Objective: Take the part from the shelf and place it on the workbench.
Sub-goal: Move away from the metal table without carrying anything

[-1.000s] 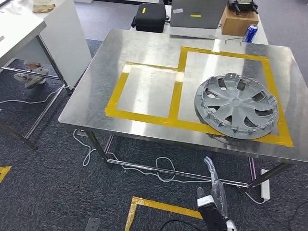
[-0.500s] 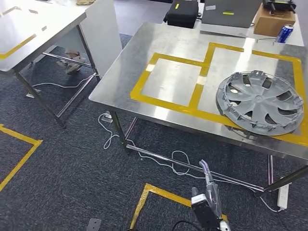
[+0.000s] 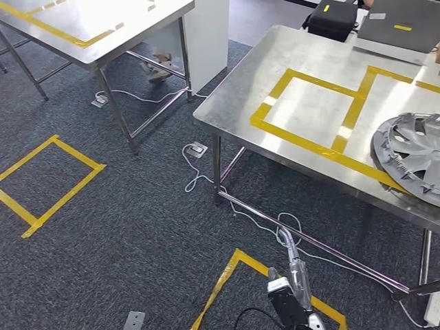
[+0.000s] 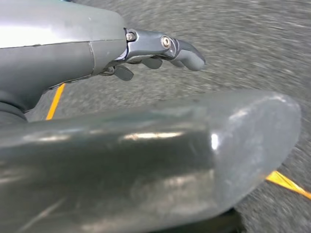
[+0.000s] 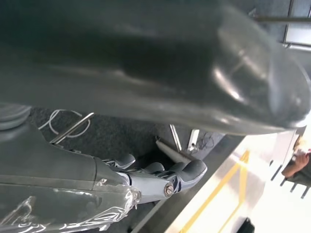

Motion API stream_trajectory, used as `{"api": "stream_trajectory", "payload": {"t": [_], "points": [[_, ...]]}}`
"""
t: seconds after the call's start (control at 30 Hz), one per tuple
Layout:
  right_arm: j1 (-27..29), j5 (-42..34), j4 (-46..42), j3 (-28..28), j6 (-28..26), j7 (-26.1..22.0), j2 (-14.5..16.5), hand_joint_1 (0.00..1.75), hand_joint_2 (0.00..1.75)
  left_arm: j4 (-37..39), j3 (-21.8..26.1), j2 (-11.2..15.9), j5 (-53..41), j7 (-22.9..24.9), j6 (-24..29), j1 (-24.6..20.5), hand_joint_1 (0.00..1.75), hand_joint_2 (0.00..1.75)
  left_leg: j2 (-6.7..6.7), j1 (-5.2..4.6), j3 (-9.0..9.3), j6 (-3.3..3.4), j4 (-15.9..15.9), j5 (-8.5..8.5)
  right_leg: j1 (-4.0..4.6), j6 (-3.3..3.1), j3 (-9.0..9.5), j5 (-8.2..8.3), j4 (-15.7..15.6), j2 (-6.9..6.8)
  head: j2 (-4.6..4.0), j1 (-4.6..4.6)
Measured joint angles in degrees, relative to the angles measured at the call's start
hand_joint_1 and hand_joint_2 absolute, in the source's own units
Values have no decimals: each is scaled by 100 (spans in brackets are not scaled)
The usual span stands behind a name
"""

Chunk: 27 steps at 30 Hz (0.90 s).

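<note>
Since already resting on the workbench (image 3: 249, 103) at the frame's right edge inside the yellow tape, the part (image 3: 412, 155) needs no holding: right hand (image 3: 295, 275) hanging empty, low centre; left hand (image 4: 161, 48) likewise slack, fingers extended over carpet.

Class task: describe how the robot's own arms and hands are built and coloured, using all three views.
The right robot hand has slim, pale translucent-grey fingers above a white and black wrist block with a black cable. Up close, the left robot hand shows a thick glossy grey thumb, dark metallic fingers and a silver screw.
</note>
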Motion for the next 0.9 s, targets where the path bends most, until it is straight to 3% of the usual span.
{"api": "stream_trajectory", "payload": {"t": [0.07,0.13,0.17,0.23,0.27,0.3,0.33,0.4,0.43,0.47,0.5,0.53,0.57,0.63,0.67,0.7,0.77,0.83,0.9], "points": [[-12,-3,12,23,-33,-17,14,0,0,0,0,-2,-2,18,3,1,0,0,-159,-20,-130,-10,5,122,55,-98,485,280,-609,117,0,-1],[-28,-14,17,40,-60,-34,35,0,0,-1,-2,-9,-9,28,6,-9,0,0,-303,-32,-234,-44,4,246,69,-172,1010,380,-1392,365,1,-5],[-33,-19,21,48,-71,-43,45,0,0,-1,-3,-10,-14,32,8,-13,0,0,-364,-31,-267,-68,-2,308,68,-186,1129,367,-1615,454,1,3],[-33,-27,34,66,-86,-56,61,0,0,-1,-4,-5,-19,42,11,-1,0,0,-491,-23,-318,-136,-37,440,69,-208,1098,406,-1701,416,1,21],[-42,-41,43,74,-86,-65,67,0,0,-1,-5,1,-20,49,12,9,0,0,-490,-25,-360,-168,-37,452,61,-237,1060,456,-1714,347,0,35],[-59,-76,55,80,-72,-85,71,0,0,-1,-7,6,-28,57,13,17,0,0,-407,-32,-418,-203,25,362,52,-278,1017,519,-1723,274,0,15],[-76,-128,69,86,-56,-122,67,0,0,-1,-10,10,-37,70,15,21,0,0,-274,-38,-501,-237,193,160,40,-313,962,588,-1739,193,0,-9],[-102,-264,121,94,-29,-224,29,0,0,0,-23,11,-63,87,18,15,0,0,29,-22,-707,-303,856,-442,45,-354,838,705,-1745,33,0,-57],[-108,-313,156,94,-26,-269,0,0,0,0,-29,11,-70,94,20,10,0,0,93,-1,-791,-335,1242,-650,51,-356,765,758,-1741,-64,0,-63],[-114,-347,193,92,-26,-299,-24,0,0,0,-36,11,-78,97,20,7,0,0,123,21,-819,-362,1534,-725,55,-351,691,808,-1736,-163,0,-68],[-123,-365,226,91,-26,-318,-42,0,0,0,-40,11,-81,99,21,6,0,0,138,43,-768,-384,1669,-667,57,-340,617,856,-1729,-260,0,-70],[-134,-372,253,91,-27,-328,-53,0,0,0,-45,11,-85,102,22,6,0,0,157,59,-622,-399,1610,-523,59,-325,545,903,-1722,-349,0,-70],[-145,-377,273,93,-28,-332,-58,0,0,0,-55,10,-90,104,22,5,0,0,224,68,-370,-405,1357,-385,60,-304,485,947,-1713,-424,0,-70],[-158,-386,299,97,-39,-338,-64,0,0,0,-87,7,-104,111,22,-13,0,0,518,50,340,-379,522,-337,68,-251,399,1025,-1688,-558,0,-66],[-168,-390,310,103,-49,-341,-68,0,0,0,-105,5,-114,115,23,-30,0,0,638,28,611,-336,144,-400,69,-216,370,1065,-1674,-627,0,-64],[-176,-393,319,112,-59,-344,-70,0,0,0,-119,6,-126,118,23,-42,0,0,693,0,760,-285,-103,-459,63,-181,347,1105,-1666,-701,0,-61],[-197,-398,337,143,-76,-346,-76,0,0,0,-133,7,-160,125,24,-31,0,0,582,-32,732,-154,-246,-447,25,-107,304,1157,-1655,-796,0,-59],[-201,-399,351,170,-92,-352,-86,0,0,0,-146,4,-194,142,25,7,0,0,450,-27,654,-38,-259,-353,-8,-45,201,959,-1428,-543,0,-50],[-192,-402,373,182,-104,-356,-101,0,0,1,-173,-5,-224,155,26,10,0,0,306,-19,556,30,-256,-251,-12,-12,-44,501,-743,-158,0,-35]]}}
